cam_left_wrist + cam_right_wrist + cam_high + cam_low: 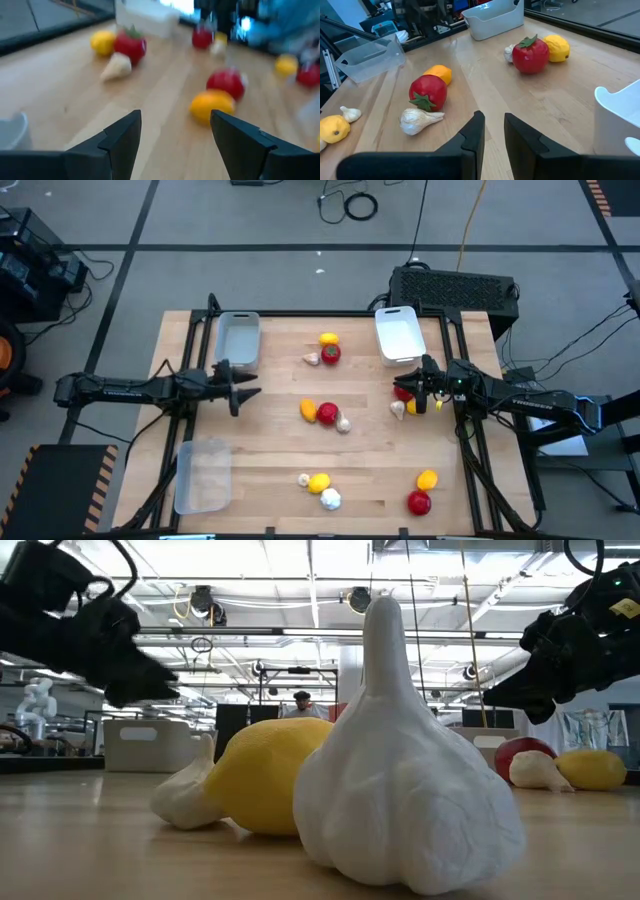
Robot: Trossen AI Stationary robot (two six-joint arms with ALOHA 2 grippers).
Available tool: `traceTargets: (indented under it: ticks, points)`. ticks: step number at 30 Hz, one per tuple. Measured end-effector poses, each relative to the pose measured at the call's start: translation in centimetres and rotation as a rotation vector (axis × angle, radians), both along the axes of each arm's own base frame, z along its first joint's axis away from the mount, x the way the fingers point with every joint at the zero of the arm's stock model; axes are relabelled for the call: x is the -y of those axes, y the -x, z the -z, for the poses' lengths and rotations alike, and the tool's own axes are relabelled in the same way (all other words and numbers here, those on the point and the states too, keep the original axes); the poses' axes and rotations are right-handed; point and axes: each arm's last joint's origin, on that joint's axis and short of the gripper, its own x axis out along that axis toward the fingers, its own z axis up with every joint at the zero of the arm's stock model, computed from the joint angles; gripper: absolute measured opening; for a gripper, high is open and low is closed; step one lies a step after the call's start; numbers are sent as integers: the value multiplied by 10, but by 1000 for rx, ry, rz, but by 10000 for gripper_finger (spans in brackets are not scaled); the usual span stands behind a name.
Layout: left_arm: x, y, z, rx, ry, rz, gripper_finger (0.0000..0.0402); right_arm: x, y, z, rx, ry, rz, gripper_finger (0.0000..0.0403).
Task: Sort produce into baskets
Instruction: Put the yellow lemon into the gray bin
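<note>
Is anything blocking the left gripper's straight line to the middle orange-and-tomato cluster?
Nothing visible. The left gripper, fingers apart and empty, faces bare wood up to the orange piece and the red tomato behind it. The grey basket sits off to one side.

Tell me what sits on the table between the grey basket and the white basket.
In the high view, a yellow lemon, a red tomato and a small garlic bulb lie clustered between the grey basket and the white basket; otherwise bare wood.

produce (327,412) mid-table, baskets (238,338) at table edges
</note>
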Motion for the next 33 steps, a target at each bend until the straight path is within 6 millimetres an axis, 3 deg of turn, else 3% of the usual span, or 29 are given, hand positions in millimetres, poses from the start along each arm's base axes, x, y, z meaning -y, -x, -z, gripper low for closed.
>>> traceTargets:
  ticks: [8, 18, 21, 27, 33]
  points:
    - [-2, -2, -19, 196, -15, -51, 246, 0, -1, -3, 32, 30, -3, 64]
    - [-3, -3, -23, 216, -76, -101, 246, 2, -3, -16, 177, -2, 53, 64]
    - [-3, -8, -34, 193, -137, -72, 246, 3, -3, -19, 211, -19, 96, 64]
    - [-2, -32, -64, 89, -270, 57, 246, 2, -6, -25, 226, -19, 61, 64]
    - [-2, -72, -83, -74, -357, 189, 246, -4, -17, -50, 242, -21, -20, 64]
